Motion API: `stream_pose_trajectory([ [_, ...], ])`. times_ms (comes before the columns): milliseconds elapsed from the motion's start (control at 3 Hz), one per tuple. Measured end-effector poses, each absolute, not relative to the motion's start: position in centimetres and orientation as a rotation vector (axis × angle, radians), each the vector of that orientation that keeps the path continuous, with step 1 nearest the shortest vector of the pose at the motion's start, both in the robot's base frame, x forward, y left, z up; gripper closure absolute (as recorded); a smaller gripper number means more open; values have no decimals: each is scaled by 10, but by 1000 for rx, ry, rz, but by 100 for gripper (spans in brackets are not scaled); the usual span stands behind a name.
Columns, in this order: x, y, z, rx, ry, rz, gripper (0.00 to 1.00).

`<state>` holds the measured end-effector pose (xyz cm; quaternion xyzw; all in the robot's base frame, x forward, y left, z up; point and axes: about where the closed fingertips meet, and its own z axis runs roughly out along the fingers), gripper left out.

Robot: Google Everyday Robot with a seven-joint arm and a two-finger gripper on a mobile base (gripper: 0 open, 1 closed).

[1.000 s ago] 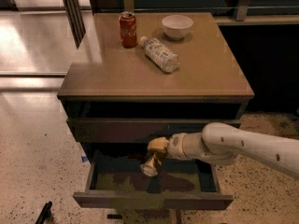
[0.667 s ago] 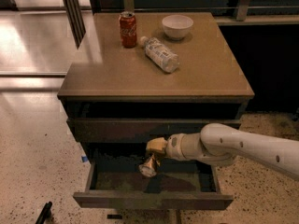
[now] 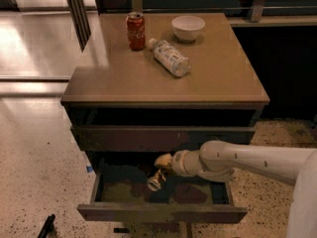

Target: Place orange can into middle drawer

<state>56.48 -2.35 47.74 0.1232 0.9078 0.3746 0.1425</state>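
Note:
The orange can [image 3: 156,180] hangs tilted, silver end down and to the left, just over the olive-grey floor of the open middle drawer [image 3: 119,191]. My gripper [image 3: 164,162] comes in from the right on a white arm, over the middle of the drawer. It is shut on the can's upper end. The drawer is pulled well out, with its dark front [image 3: 161,213] nearest the camera.
Above it, a drawer with a scuffed front [image 3: 158,138] stands slightly out. On the cabinet top [image 3: 124,81] are a red cola can [image 3: 135,30], a clear plastic bottle [image 3: 171,57] lying down and a white bowl [image 3: 188,27]. A dark object [image 3: 47,226] lies on the floor at the lower left.
The can and gripper have sunk slightly lower into the open drawer and shifted a little to the left. The things on the cabinet top have not moved.

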Motion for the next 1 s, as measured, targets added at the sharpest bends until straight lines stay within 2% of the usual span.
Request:
stream_pose_trajectory([
  [667, 578, -32, 413, 525, 2664, 982, 100],
  [1000, 578, -32, 412, 526, 2664, 980, 81],
])
